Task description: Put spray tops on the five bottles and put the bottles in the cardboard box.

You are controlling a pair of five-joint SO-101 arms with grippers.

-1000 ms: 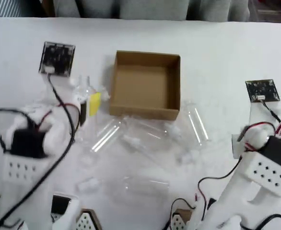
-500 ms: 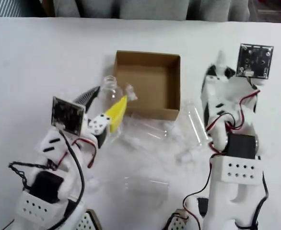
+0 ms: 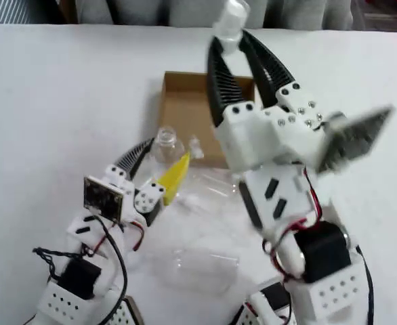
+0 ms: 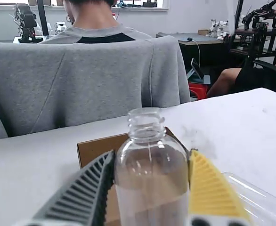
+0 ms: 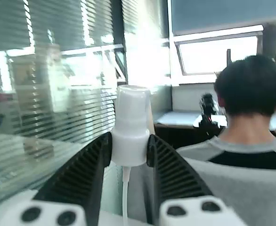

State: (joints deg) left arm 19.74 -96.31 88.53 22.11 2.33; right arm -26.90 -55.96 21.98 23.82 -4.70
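White desk (image 3: 49, 81), with the cardboard box (image 3: 185, 101) at its middle. The left claw (image 3: 164, 150) is clamped on an upright bottle (image 3: 166, 141) just on the box's near-edge side. The right claw (image 3: 230, 37) pinches a spray top (image 5: 131, 127) high over the box. It would be best to lower the tube plumb into the open neck while the bottle is held steady. Half a second ago the right arm stood nearer the desk's right edge.

This looks like a robotics lab set up in an office building. Beyond the white desk (image 3: 49, 81), other desks (image 4: 194, 38) carry what look like more small robot arms (image 4: 26, 19) and black metal rigs (image 4: 263, 23). Slatted blinds (image 5: 48, 94) hang along one side, and wide windows (image 5: 223, 54) line the far wall.
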